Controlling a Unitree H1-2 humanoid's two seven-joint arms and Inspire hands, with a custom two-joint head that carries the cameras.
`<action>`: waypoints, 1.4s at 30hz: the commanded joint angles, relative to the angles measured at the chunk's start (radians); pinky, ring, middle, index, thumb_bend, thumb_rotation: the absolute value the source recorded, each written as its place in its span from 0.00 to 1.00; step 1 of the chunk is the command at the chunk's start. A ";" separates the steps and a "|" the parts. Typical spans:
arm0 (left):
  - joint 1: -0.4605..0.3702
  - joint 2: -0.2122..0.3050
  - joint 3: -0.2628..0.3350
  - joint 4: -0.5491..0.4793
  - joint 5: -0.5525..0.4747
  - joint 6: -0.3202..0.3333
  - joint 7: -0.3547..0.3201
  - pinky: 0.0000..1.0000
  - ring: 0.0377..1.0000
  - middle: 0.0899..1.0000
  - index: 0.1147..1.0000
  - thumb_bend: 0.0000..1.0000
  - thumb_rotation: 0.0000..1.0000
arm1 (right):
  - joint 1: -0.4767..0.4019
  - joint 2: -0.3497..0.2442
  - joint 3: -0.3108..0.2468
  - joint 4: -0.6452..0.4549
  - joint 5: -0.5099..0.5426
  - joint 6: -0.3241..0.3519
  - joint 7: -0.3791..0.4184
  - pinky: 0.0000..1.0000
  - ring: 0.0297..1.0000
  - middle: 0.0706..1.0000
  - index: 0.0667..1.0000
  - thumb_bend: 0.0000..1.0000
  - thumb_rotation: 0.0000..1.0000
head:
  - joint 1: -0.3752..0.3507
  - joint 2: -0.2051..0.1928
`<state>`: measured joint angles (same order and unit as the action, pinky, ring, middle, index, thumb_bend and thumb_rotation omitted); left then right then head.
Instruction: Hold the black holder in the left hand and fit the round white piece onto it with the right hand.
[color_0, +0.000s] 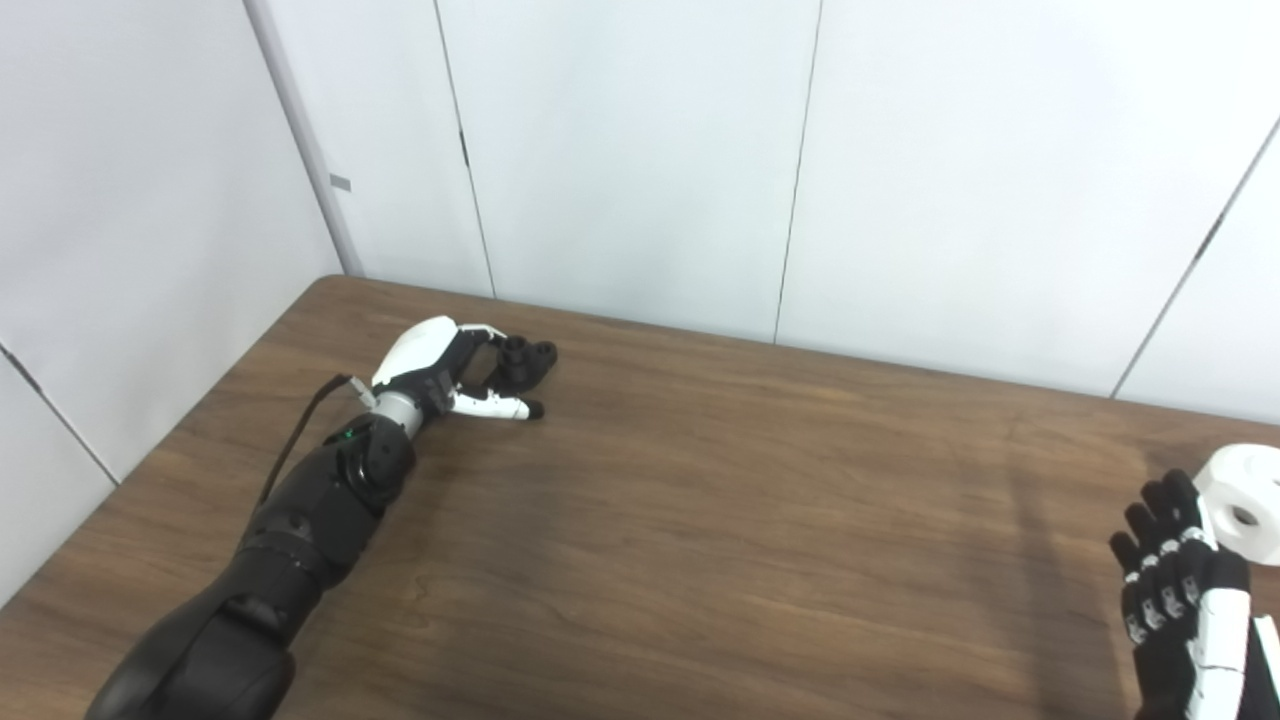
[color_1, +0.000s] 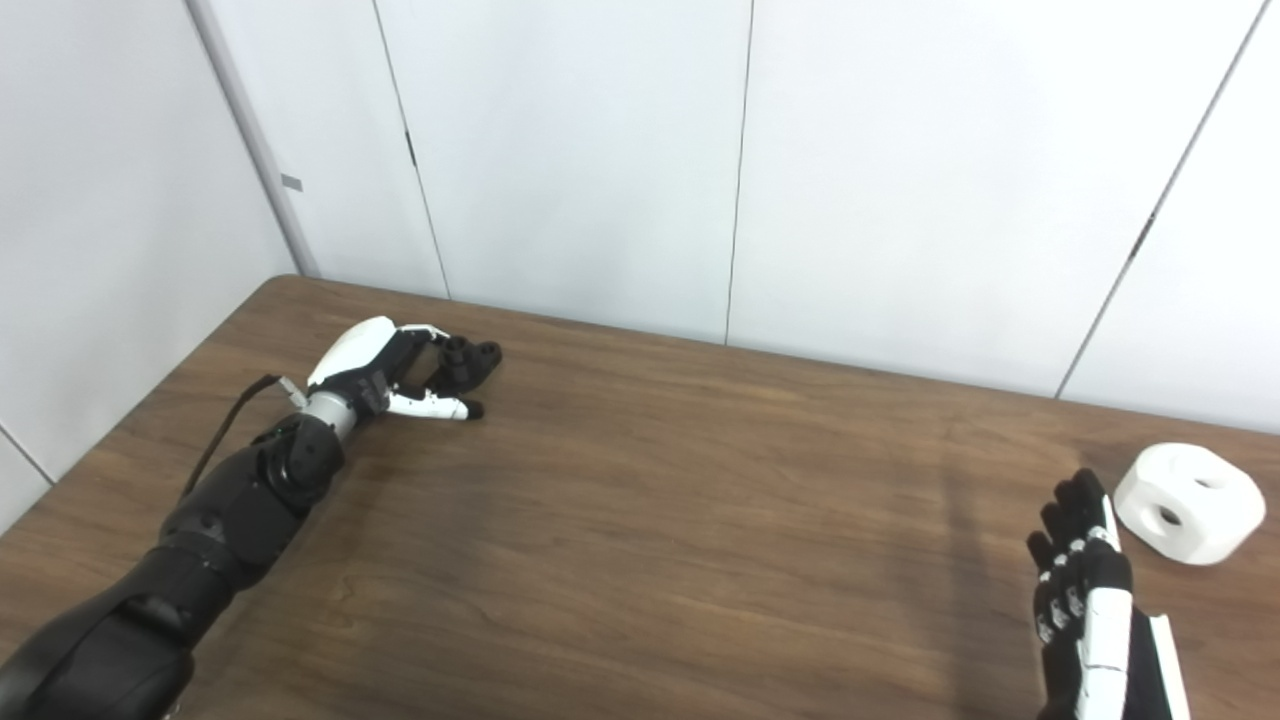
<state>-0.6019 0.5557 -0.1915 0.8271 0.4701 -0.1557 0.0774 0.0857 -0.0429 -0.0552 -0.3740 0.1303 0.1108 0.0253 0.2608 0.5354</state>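
Note:
The small black holder (color_0: 527, 362) lies on the table (color_0: 700, 480) at the far left. My left hand (color_0: 445, 370) rests beside it with fingers and thumb spread, and the holder sits at the mouth of that span without being clasped. The round white piece (color_1: 1188, 502), with holes in its sides, sits near the table's right edge. My right hand (color_1: 1085, 590) stands upright just left of it, fingers extended and apart, a small gap between the fingertips and the piece. In the left eye view the white piece (color_0: 1245, 502) is cut by the frame edge.
Pale wall panels (color_0: 640, 150) rise directly behind the table's far edge and along its left side. Brown wood tabletop stretches between the two hands.

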 joint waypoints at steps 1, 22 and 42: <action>-0.026 -0.009 -0.015 0.003 0.000 -0.019 -0.011 0.97 0.92 0.87 0.70 0.92 0.35 | -0.013 0.008 0.002 -0.032 0.003 -0.038 0.000 1.00 1.00 1.00 1.00 0.54 1.00 | 0.000 0.003; -0.022 0.017 -0.036 -0.030 0.027 -0.090 0.084 0.96 0.86 0.70 0.42 0.52 0.05 | -0.035 -0.005 -0.029 -0.017 0.032 -0.055 0.005 1.00 1.00 1.00 1.00 0.60 1.00 | 0.022 0.025; 0.048 -0.001 -0.040 -0.160 0.038 -0.127 0.035 0.98 0.88 0.72 0.42 0.52 0.05 | -0.052 -0.010 -0.017 0.003 0.016 -0.060 0.008 1.00 1.00 1.00 1.00 0.60 1.00 | -0.007 0.033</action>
<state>-0.5471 0.5495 -0.2296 0.7069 0.5074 -0.2557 0.1124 0.0612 -0.0507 -0.0718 -0.3493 0.1434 0.1038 0.0259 0.2532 0.5675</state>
